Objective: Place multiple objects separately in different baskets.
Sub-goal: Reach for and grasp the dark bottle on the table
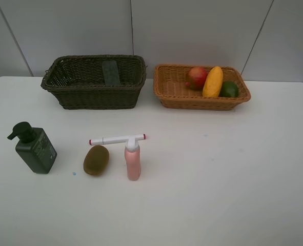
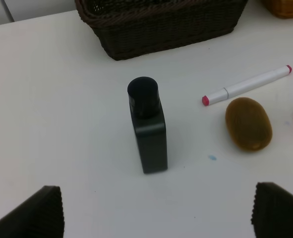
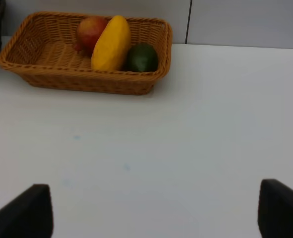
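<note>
On the table's left stand a dark green pump bottle, a brown kiwi, a small pink bottle and a white marker with red ends. The dark basket holds a black eraser block. The orange basket holds a pomegranate, a mango and a lime. My left gripper hangs open high above and well back from the pump bottle. My right gripper is open over bare table. Neither arm shows in the high view.
The white table meets a pale panelled wall behind both baskets. A small blue speck marks the tabletop near the kiwi.
</note>
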Controlling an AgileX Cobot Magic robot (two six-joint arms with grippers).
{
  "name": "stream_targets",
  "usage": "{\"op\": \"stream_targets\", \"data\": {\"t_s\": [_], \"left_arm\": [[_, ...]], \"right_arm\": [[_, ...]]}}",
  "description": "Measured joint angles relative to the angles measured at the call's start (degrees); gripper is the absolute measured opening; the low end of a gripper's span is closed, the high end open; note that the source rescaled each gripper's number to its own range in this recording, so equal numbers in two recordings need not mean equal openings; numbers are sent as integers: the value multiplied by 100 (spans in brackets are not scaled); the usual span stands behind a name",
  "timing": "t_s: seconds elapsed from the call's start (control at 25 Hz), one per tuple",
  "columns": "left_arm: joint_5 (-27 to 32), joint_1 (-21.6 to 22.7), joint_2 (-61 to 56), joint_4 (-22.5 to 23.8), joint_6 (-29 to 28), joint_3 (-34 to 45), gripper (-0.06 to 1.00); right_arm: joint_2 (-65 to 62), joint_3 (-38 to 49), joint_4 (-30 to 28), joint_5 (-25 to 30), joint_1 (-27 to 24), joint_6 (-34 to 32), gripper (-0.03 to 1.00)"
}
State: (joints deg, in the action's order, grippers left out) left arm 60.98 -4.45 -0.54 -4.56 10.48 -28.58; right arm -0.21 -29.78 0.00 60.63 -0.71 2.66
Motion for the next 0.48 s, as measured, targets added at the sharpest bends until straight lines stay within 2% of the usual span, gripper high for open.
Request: {"op": "stream_targets", "data": {"t_s": [0.48], "left_arm": [[0, 0, 0, 2, 0, 0, 100]], "right_arm": [[0, 0, 0, 0, 0, 0, 100]]}}
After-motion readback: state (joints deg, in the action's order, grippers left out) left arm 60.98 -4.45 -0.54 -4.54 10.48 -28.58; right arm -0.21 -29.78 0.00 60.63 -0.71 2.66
